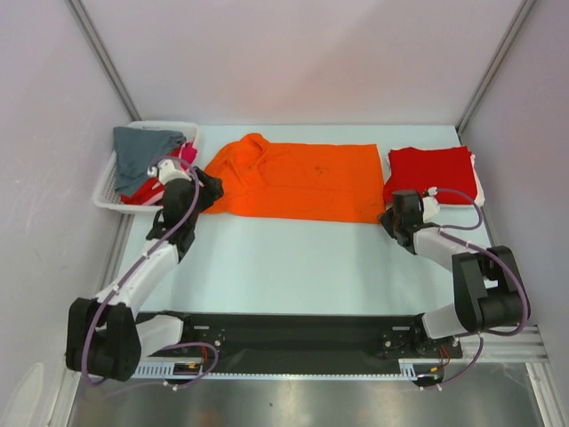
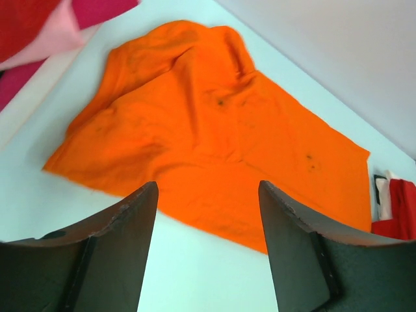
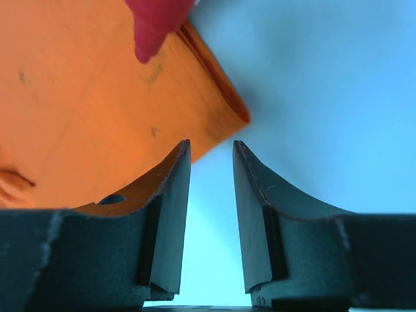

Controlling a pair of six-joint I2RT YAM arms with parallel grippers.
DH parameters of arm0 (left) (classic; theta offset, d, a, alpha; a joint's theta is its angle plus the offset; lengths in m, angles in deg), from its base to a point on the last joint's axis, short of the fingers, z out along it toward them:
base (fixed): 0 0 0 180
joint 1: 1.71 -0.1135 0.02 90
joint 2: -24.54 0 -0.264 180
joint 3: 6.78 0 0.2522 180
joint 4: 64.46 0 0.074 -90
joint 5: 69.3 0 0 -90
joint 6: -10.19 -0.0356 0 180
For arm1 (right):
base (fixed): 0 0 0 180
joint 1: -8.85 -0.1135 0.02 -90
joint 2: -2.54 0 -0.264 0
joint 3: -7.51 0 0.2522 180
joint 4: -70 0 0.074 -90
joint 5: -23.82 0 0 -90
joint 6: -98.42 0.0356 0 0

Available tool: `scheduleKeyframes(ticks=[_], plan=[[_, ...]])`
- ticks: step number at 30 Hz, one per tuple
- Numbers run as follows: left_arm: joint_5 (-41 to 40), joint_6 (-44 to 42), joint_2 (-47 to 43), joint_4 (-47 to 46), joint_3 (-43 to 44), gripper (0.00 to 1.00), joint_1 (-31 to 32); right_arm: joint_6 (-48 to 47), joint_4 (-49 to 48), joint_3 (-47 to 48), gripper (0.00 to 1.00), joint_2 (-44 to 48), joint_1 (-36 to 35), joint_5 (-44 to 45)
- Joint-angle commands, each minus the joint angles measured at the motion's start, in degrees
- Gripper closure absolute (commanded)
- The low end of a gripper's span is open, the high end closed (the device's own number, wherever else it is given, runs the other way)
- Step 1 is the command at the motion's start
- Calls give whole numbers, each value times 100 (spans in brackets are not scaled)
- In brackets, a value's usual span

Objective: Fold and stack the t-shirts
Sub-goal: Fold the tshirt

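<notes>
A bright orange t-shirt (image 1: 298, 182) lies spread flat across the back of the table, its left end rumpled. It also fills the left wrist view (image 2: 208, 130). A folded red t-shirt (image 1: 431, 173) lies to its right. My left gripper (image 1: 212, 191) is open and empty, well above the table at the orange shirt's near left edge (image 2: 208, 195). My right gripper (image 1: 391, 215) is open with a narrow gap and empty (image 3: 212, 153). It hovers beside the orange shirt's near right corner (image 3: 97, 97), and red cloth (image 3: 156, 23) shows above it.
A white mesh basket (image 1: 104, 187) at the back left holds a grey tee (image 1: 142, 151) over red and pink ones (image 2: 39, 26). A white cloth edge (image 1: 478, 182) shows under the red folded shirt. Walls close in on three sides.
</notes>
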Motion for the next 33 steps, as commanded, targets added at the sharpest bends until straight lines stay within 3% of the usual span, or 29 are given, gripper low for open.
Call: scheduleKeyframes(ticks=[1,11,15,18,21,33], plan=[[-646,517,-524,-166,-461,32,15,479,-393,64,64,-196,35,297],[-1121,1247,-1026,308,-753,32,7,990,-472,38,64,-732,44,305],[-1377,1449,-1185,414,-902,32,7,999,-445,55,74,-776,61,542],[-1421,1537,-1203,-41,-1279,32,7,981,-376,29,92,-759,114,640],[-1421,1598,-1010,-253,-1421,32,7,893,-332,-59,97,-575,149,640],[-1518,2108,115,-1193,-1676,33,7,603,64,-445,100,225,447,587]])
